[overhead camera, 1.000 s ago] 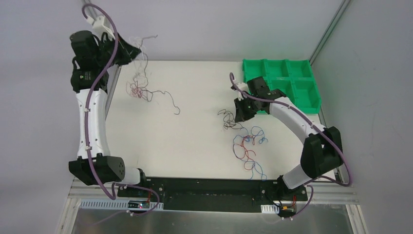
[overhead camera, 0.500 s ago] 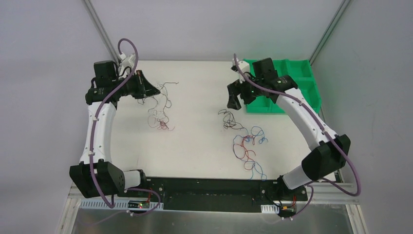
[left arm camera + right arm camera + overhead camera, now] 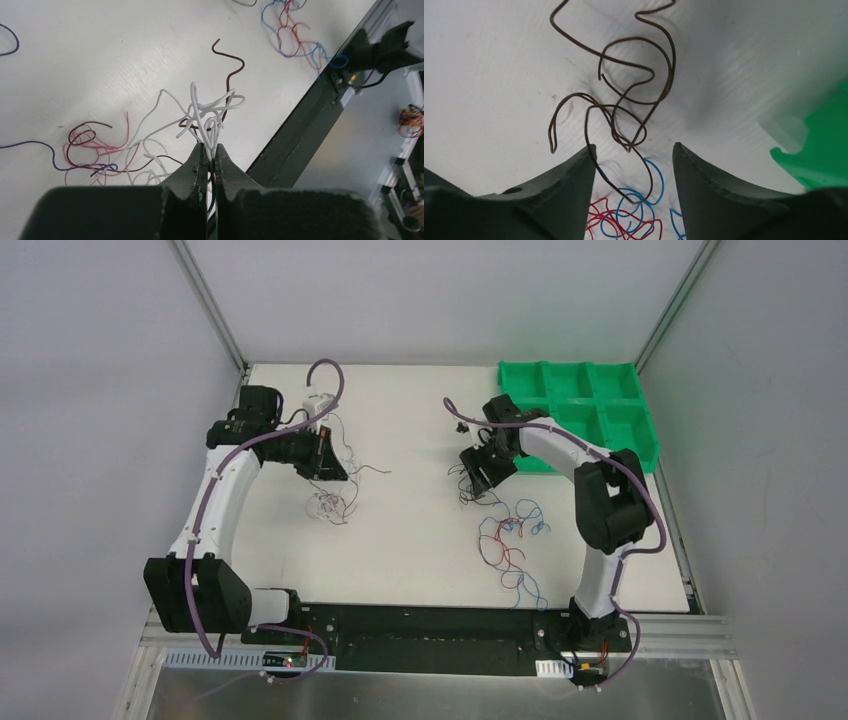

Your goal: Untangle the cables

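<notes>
My left gripper (image 3: 210,150) is shut on a bunch of white cables (image 3: 210,107) that sprout up from its tips. Pink, dark and purple cables (image 3: 95,145) trail below it onto the table. From above, this gripper (image 3: 330,465) hangs left of centre over that small tangle (image 3: 330,502). My right gripper (image 3: 634,146) is open, low over a curly dark brown cable (image 3: 624,95); one strand runs down between its fingers without being pinched. A red and blue tangle (image 3: 634,220) lies just in front of it, and from above the same red and blue tangle (image 3: 512,540) is near the right arm.
A green compartment bin (image 3: 590,405) stands at the back right, and its corner (image 3: 824,145) shows close to the right gripper. The black base rail (image 3: 430,625) runs along the near edge. Grey walls enclose the white table (image 3: 400,540).
The left arm has swung from the back left corner toward the table's middle, carrying its bunch. The right gripper rose, came back down over the dark cable, and its jaws opened.
</notes>
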### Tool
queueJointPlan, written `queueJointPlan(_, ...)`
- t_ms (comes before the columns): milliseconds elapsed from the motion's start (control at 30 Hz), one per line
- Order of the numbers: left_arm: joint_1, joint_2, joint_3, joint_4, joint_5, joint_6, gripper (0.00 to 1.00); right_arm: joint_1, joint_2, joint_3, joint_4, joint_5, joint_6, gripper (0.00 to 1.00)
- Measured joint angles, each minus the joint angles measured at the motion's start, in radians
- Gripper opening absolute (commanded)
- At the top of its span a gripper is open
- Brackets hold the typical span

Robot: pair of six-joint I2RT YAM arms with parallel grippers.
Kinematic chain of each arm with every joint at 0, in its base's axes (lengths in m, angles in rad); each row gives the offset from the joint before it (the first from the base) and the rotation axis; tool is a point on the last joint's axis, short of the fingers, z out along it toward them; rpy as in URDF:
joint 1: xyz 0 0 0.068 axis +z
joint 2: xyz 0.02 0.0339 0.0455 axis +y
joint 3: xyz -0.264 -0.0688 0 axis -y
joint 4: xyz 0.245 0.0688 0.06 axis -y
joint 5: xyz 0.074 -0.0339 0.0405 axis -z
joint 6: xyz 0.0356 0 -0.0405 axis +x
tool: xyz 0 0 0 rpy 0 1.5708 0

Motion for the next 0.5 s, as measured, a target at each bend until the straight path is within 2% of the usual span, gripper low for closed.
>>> queueJointPlan(33,-0.003,0.0,-0.013,-0.011,-0.01,0.034,0.0,0.0,0.019,0.011,0.001,-0.008,0.0,0.39)
queueJointPlan(100,-0.025,-0.003,-0.054,-0.039,-0.043,0.13,0.0,0.0,0.058,0.039,0.001,-0.029,0.003,0.09)
queueJointPlan(133,-0.036,-0.005,-0.07,-0.054,-0.056,0.169,0.0,0.0,0.072,0.051,0.0,-0.037,0.003,0.0)
queueJointPlan(233,-0.077,-0.028,-0.118,-0.1,-0.093,0.276,0.0,-0.002,0.083,0.078,-0.012,-0.05,0.008,0.0)
queueJointPlan(333,-0.119,-0.052,-0.076,-0.148,-0.094,0.285,0.0,-0.014,0.061,0.121,-0.035,-0.088,0.019,0.0)
queueJointPlan(400,-0.164,-0.043,0.048,-0.169,-0.084,0.256,0.0,-0.034,0.013,0.154,-0.051,-0.127,0.039,0.0)
queueJointPlan(500,-0.245,0.013,0.384,-0.145,-0.038,0.176,0.0,-0.065,-0.097,0.213,-0.067,-0.177,0.07,0.0)
